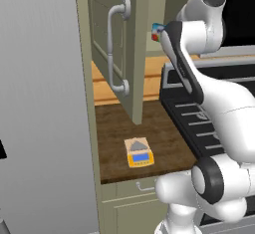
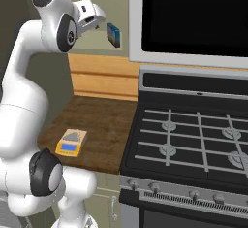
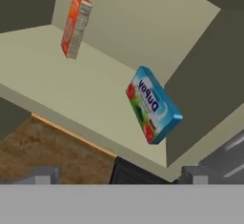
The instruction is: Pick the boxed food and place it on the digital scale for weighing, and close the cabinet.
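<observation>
You see the box [image 3: 152, 105] standing on edge on the cabinet [image 1: 130, 54] shelf, long axis slanting across the hand view, printed face toward you. The gripper [image 3: 119, 173] fingers are spread, holding nothing.

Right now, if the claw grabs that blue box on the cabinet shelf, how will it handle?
The boxed food looks like a stiff, thin carton, so probably light and rigid. It stands on a narrow edge, so a nudge may tip it. Its flat faces should suit the claw.
</observation>
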Controlling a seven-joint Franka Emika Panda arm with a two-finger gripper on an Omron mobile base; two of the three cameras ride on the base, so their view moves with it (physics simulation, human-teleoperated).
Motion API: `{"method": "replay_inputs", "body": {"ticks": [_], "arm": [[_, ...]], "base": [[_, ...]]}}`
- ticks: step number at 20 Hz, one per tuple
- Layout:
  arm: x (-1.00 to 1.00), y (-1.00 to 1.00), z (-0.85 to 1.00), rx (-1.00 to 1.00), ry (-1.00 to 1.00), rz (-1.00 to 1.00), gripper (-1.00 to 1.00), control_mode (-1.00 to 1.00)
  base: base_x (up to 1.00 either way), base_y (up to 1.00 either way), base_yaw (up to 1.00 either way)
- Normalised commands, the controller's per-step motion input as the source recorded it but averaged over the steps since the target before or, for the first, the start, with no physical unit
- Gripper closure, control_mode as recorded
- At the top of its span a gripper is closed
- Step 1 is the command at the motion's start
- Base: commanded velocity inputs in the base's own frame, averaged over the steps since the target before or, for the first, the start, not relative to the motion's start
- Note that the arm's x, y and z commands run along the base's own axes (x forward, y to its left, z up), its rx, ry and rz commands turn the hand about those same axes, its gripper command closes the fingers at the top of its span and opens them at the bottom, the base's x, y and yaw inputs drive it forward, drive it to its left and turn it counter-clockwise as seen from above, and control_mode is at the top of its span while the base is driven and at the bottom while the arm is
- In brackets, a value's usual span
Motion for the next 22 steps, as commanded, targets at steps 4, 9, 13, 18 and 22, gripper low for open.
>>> {"method": "replay_inputs", "body": {"ticks": [4, 9, 13, 18, 22], "arm": [[0.24, -0.15, -0.01, 0.00, 0.04, 0.00, -1.00, -1.00], [0.34, 0.00, -0.02, 0.00, 0.07, 0.00, -1.00, -1.00], [0.29, 0.00, 0.00, 0.00, 0.00, 0.00, -1.00, -1.00], [0.37, 0.00, -0.01, -0.01, 0.00, 0.00, -1.00, -1.00], [0.40, 0.00, -0.08, -0.02, 0.00, 0.00, -1.00, -1.00]], "base": [[0.00, 0.00, 0.00], [0.00, 0.00, 0.00], [0.00, 0.00, 0.00], [0.00, 0.00, 0.00], [0.00, 0.00, 0.00]]}}
